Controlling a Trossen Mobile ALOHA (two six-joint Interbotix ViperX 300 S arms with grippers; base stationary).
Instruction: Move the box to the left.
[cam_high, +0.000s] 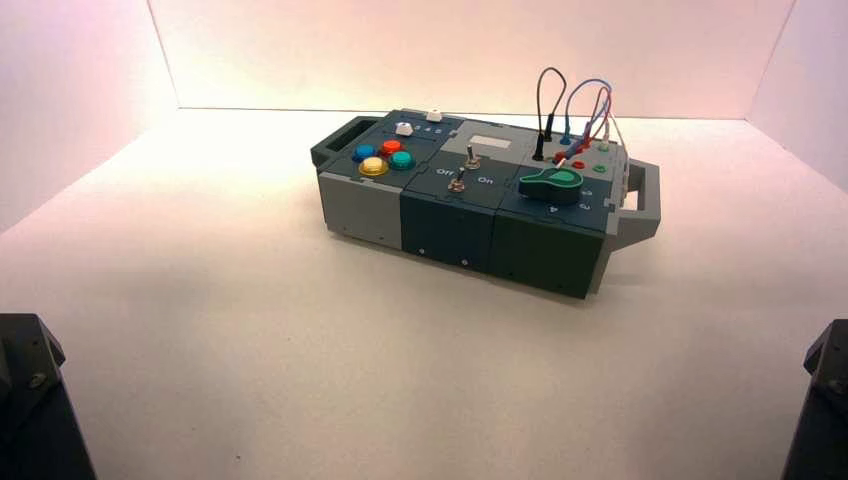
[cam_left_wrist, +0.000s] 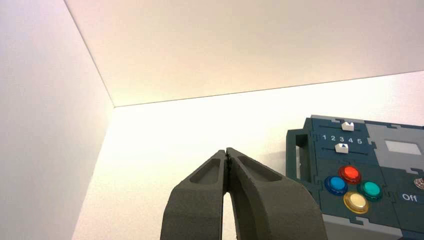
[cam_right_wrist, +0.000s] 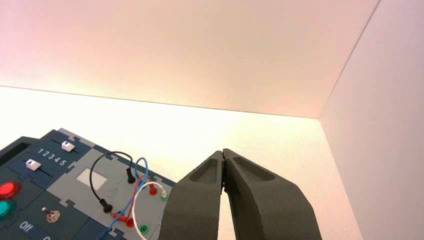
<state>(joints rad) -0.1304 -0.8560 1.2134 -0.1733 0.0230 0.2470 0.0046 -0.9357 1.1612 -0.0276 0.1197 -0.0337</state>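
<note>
The left gripper (cam_left_wrist: 226, 150) and right gripper (cam_right_wrist: 223, 151) wait with fingers clenched on nothing, one on each side of the near worktop (cam_high: 330, 360). The dark teal-and-grey box (cam_high: 450, 210) sits at an angle on the worktop, beyond and between the two sets of fingers, touching neither. Its four coloured buttons (cam_high: 383, 158) lie toward the left fingers, its green knob (cam_high: 552, 184) and looping wires (cam_high: 585, 110) toward the right.

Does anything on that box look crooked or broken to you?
Nothing looks broken. The box sits askew, its right end nearer the camera than its left. The looping wires might seem messy, but they run between sockets on its right part.
</note>
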